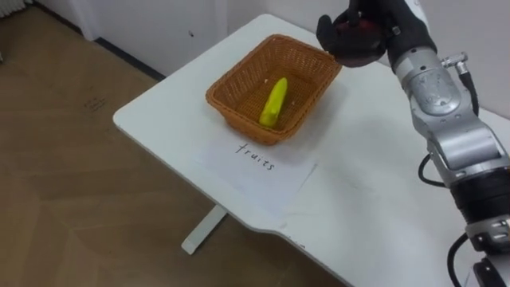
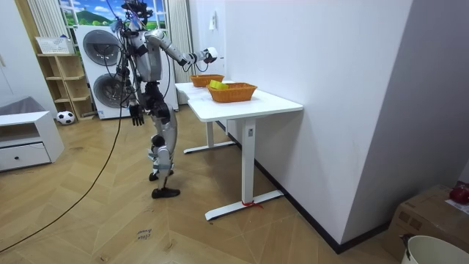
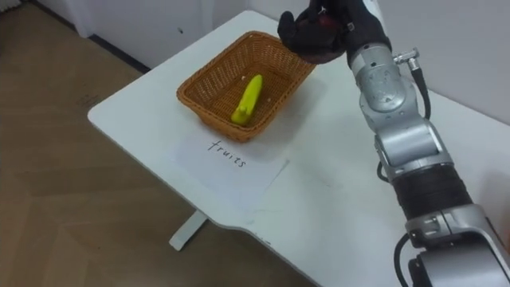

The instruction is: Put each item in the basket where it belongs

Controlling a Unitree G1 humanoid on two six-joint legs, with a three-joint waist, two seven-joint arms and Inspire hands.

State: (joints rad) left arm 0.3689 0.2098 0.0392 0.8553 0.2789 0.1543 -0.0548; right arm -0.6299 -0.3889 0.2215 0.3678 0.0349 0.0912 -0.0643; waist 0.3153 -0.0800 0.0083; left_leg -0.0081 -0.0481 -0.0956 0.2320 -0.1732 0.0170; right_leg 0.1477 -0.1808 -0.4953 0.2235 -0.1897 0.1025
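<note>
Above wicker basket [image 1: 232,102] corner, right hand [image 1: 327,33] clasping dark-red round fruit [image 1: 355,36]

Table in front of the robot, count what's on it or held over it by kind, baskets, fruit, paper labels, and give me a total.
Wicker baskets: 2, the near basket and the far basket.
Fruit: 2, a banana in the near basket, a dark red round fruit in the right hand.
Paper labels: 1, the sheet before the near basket.
Total: 5.
</note>
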